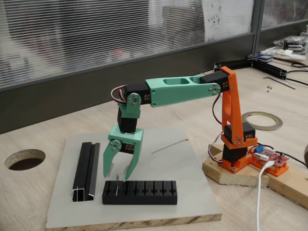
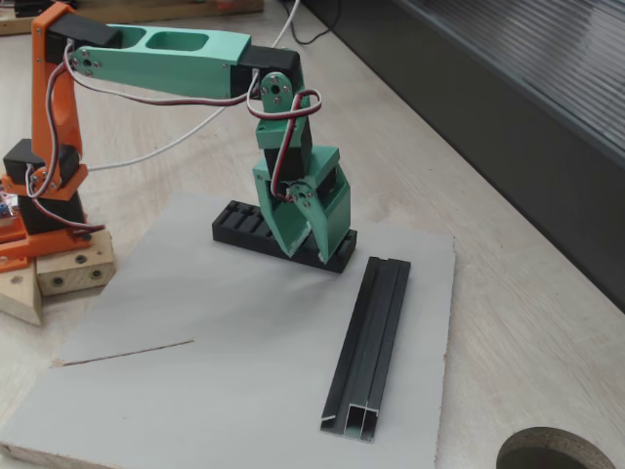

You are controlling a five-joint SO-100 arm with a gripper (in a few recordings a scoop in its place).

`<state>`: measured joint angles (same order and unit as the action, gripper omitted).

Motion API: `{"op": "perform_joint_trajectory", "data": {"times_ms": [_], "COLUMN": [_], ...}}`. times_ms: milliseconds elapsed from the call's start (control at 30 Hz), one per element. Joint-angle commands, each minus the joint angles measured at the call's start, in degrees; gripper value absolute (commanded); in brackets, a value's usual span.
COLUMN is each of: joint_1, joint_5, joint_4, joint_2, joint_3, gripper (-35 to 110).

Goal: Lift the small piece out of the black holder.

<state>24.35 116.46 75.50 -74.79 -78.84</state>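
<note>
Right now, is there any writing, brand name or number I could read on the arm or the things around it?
No text reads clearly in either fixed view.
White paper sheet behind the window: dark marks, too blurred to read.
Red circuit board beside the arm's base: any printing is too small to read.
Black holder, grooved rail and green gripper: no markings visible.

rail (image 1: 86,171) left of holder (image 1: 139,192) | board (image 1: 187,192) right free | above open

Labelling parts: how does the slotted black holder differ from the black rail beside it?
1. The black holder is short and blocky; the black rail is longer and narrower.
2. The holder has a row of cross slots; the rail has lengthwise grooves and a silvery cut end.
3. The holder carries an upright pin; the rail carries nothing.
Both lie on the grey board.
</note>
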Motion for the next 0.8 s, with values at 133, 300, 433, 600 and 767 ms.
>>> {"op": "perform_joint_trajectory", "data": {"times_ms": [133, 300, 433, 600, 767], "joint_1": [1.3, 1.3, 1.3, 1.3, 1.3], "joint_5": [1.3, 1.1, 0.9, 1.1, 0.8], "joint_4": [0.5, 0.5, 0.5, 0.5, 0.5], "joint_2": [-0.4, -0.4, -0.4, -0.4, -0.4], "joint_3": [-0.3, -0.5, -0.6, -0.5, -0.5], "gripper": [33, 33, 33, 33, 33]}}
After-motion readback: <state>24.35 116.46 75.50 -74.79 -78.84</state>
